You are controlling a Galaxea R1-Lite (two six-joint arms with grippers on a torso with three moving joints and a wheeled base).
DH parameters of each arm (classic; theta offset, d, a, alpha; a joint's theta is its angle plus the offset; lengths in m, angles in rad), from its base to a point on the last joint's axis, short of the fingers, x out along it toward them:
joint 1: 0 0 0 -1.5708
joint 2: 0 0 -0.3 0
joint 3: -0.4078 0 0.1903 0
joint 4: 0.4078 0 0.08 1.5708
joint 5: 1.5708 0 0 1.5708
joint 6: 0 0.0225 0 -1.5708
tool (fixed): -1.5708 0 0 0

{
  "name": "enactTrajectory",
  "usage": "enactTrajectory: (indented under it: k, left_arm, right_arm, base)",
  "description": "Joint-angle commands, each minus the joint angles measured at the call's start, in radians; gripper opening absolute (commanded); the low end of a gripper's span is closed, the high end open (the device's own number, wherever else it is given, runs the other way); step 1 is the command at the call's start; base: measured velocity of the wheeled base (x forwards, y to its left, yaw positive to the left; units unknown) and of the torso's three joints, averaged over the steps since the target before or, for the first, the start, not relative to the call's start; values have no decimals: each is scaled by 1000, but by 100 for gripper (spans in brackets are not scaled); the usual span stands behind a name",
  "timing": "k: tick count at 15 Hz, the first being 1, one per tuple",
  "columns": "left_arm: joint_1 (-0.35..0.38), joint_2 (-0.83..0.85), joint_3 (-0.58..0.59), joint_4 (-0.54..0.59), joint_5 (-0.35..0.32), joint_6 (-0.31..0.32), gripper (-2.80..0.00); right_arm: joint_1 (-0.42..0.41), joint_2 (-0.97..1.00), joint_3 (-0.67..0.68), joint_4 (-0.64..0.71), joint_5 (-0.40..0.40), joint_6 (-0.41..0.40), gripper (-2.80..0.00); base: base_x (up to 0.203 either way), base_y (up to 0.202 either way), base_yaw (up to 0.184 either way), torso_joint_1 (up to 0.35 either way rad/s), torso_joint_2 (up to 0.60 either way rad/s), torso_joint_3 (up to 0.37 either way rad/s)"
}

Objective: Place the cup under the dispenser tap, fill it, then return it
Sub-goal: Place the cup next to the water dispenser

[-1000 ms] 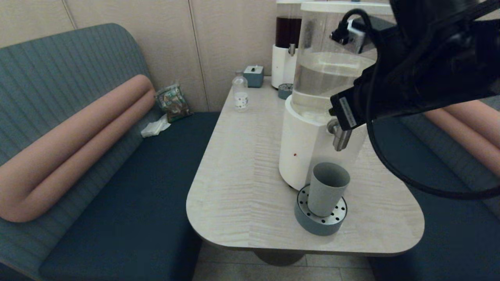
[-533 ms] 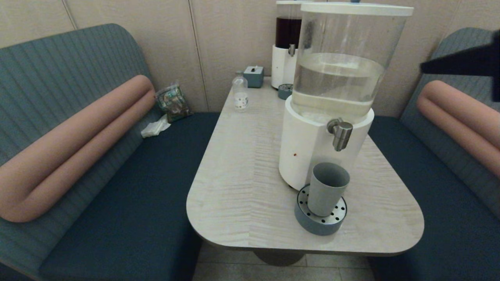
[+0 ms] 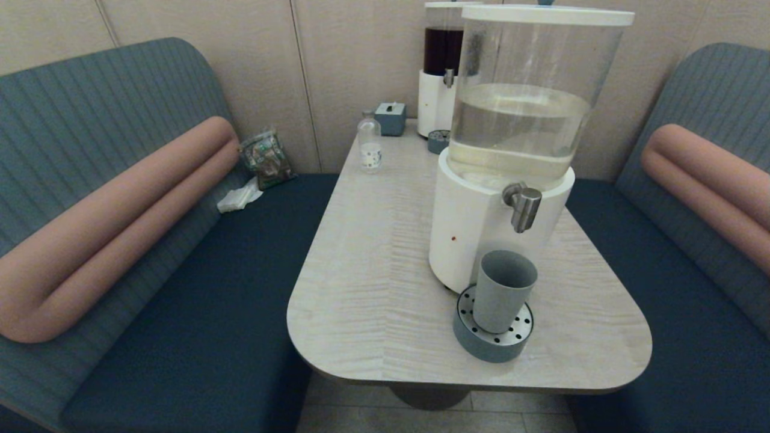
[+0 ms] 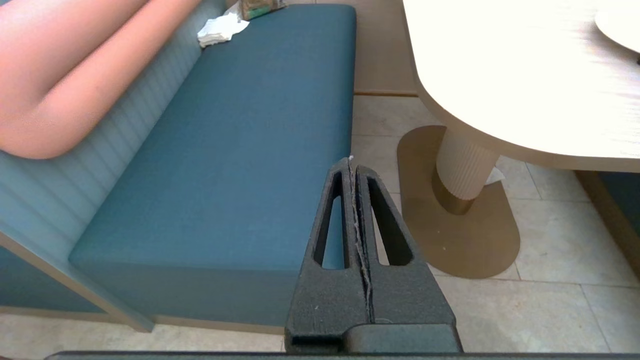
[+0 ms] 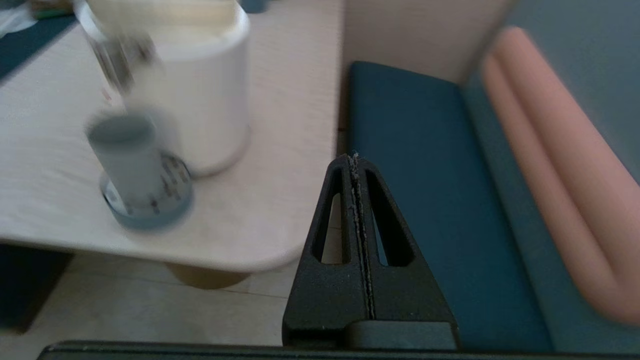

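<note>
The cup stands upright on the drip tray, lower right of centre in the head view, under the tap. Left gripper and right gripper: jaws pressed together, empty, off the tabletop.

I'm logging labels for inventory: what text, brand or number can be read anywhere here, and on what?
No text can be read.
Small clear bottle: white label with dark marks, too small to read.
Packet on the bench: printed pattern, illegible.
Cup and dispenser tap: no markings visible.
</note>
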Motion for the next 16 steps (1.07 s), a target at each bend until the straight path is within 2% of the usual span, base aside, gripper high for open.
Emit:
enactTrajectory:
  k: [1,2,3,5,7,9,11,13,14,15,16]
  left_arm:
    - [0,1,2,0,0,0,-280]
    - [0,1,2,0,0,0,-280]
    - [0,1,2,0,0,0,-280]
    - [0,1,2,0,0,0,-280]
    - [0,1,2,0,0,-1,-280]
    - [0,1,2,0,0,0,-280]
    - [0,1,2,0,0,0,-280]
    - [0,1,2,0,0,0,-280]
    - [0,1,2,0,0,0,-280]
    - [0,1,2,0,0,0,-280]
    - [0,1,2,0,0,0,-280]
  right_arm:
    - [-65,-231,154,-5,-4,22,-280]
    - [-85,-250,221,-15,-14,84,-280]
    - [-107,-257,266,-21,-3,109,-280]
    - [-191,-332,346,-10,114,86,-280]
    - [-189,-449,420,9,148,64,-280]
    - [-187,-524,573,-6,166,49,-280]
    - [-185,-526,778,-152,170,40,-280]
    - [-185,-526,967,-479,193,8,-280]
    - [-184,-526,1022,-582,241,-8,-280]
    - [-184,-526,1033,-594,258,-6,-280]
    - [-184,-526,1029,-533,262,0,-280]
  base:
    - [0,0,0,0,0,0]
    - [0,0,0,0,0,0]
    - [0,0,0,0,0,0]
    - [0,0,0,0,0,0]
    - [0,0,0,0,0,0]
    - [0,0,0,0,0,0]
    - [0,0,0,0,0,0]
    - [0,0,0,0,0,0]
    - [0,0,0,0,0,0]
    - [0,0,0,0,0,0]
    - [0,0,0,0,0,0]
